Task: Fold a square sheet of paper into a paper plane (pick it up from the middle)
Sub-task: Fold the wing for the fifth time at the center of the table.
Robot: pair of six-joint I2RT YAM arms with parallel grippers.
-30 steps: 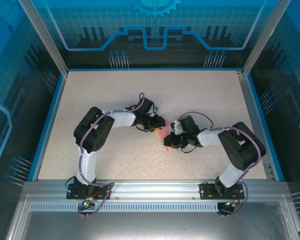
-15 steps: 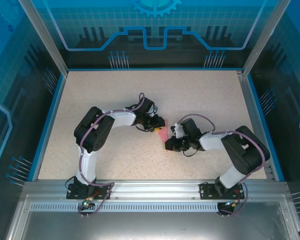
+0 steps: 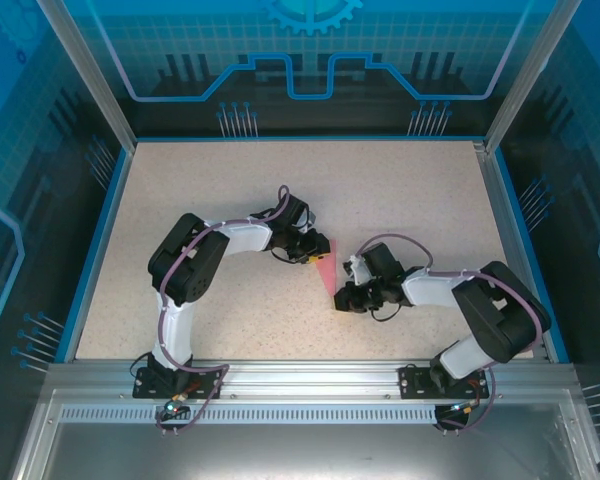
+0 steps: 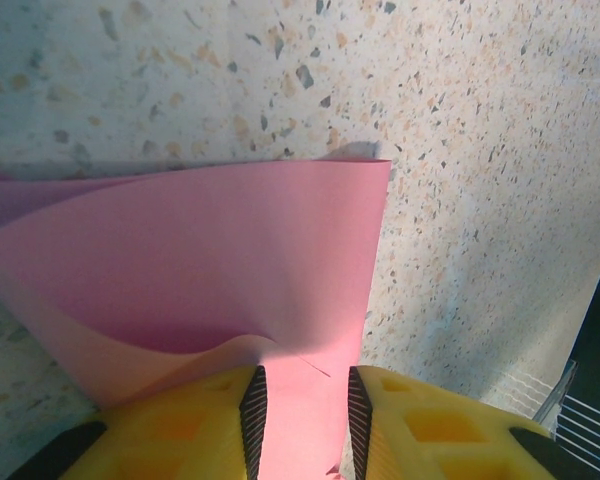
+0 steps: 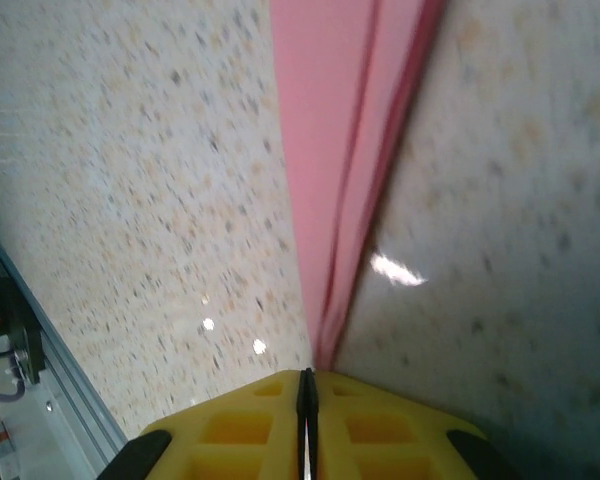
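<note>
Plane point(image 3: 326, 268) lies near-vertical mid-frame: left gripper point(image 4: 302, 385) brackets its wide top end (clamped or loose, cannot tell), right gripper point(image 5: 306, 378) is shut at its bottom tip, not pinching it.

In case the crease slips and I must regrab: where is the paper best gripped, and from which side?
Grip the paper at its narrow near tip, coming in from the near right along its length. There the layers lie flat and taper to a point ahead of the shut right gripper; the wide far end bows upward by the left gripper.
</note>
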